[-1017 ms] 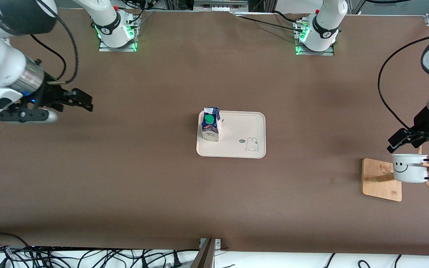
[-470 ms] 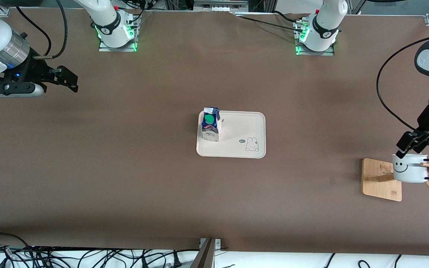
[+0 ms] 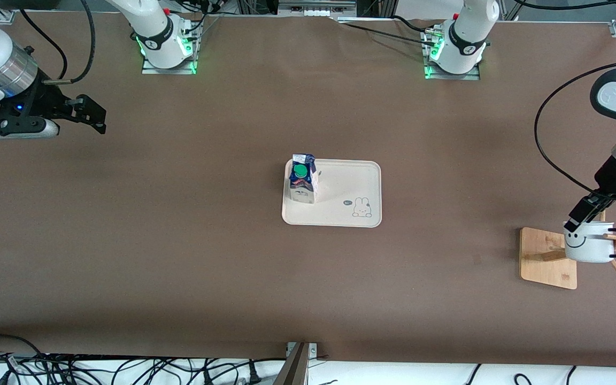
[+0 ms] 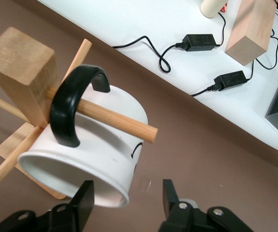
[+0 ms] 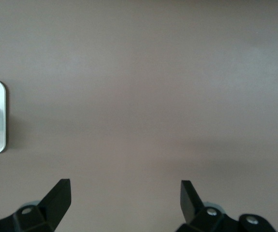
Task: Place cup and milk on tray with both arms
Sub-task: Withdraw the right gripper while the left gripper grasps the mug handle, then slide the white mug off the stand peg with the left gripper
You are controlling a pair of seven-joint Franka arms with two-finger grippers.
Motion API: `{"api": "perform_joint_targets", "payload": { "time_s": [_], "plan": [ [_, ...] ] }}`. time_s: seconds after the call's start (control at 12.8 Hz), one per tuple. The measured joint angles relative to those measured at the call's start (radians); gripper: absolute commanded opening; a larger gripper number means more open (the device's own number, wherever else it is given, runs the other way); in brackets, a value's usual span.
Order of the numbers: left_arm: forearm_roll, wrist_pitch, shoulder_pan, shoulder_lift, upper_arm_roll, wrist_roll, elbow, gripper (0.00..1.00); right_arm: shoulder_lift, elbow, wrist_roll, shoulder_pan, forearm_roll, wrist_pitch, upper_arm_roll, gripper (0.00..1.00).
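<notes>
Brown tabletop [image 3: 179, 256], broad bare stretches around the tray [image 3: 351, 187] at its middle. Milk [image 3: 302, 184] upright on the tray's edge toward the right arm's end. Cup [image 3: 588, 246] hung by its handle on a wooden peg stand [image 3: 546, 259] at the left arm's end; left hand [image 3: 580, 218] closing, fingers [image 4: 83, 203] straddling the cup's rim, seen in the front and left wrist views. Right hand [image 3: 94, 115] released, waiting over bare tabletop

Left gripper [image 3: 580, 218] fingers spread; right gripper [image 3: 90, 112] apparently likewise.
</notes>
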Motion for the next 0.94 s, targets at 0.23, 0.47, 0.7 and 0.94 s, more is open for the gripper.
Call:
{"api": "perform_joint_targets", "payload": {
  "time_s": [0.23, 0.47, 0.7, 0.94],
  "plan": [
    [-0.004, 0.03, 0.0, 0.047, -0.008, 0.004, 0.02, 0.2, 0.02, 0.03, 0.0, 0.0, -0.005, -0.001, 0.002, 1.0],
    [-0.004, 0.031, 0.0, 0.06, -0.011, 0.004, 0.046, 0.09, 0.022, 0.038, 0.0, 0.0, -0.005, -0.004, 0.004, 1.0],
    [-0.004, 0.031, 0.0, 0.06, -0.013, 0.009, 0.051, 0.0, 0.024, 0.05, 0.0, 0.003, -0.006, -0.003, 0.015, 1.0],
    [-0.004, 0.031, 0.0, 0.06, -0.013, 0.032, 0.052, 0.0, 0.025, 0.06, 0.0, 0.027, -0.017, -0.003, 0.026, 1.0]
  ]
}}
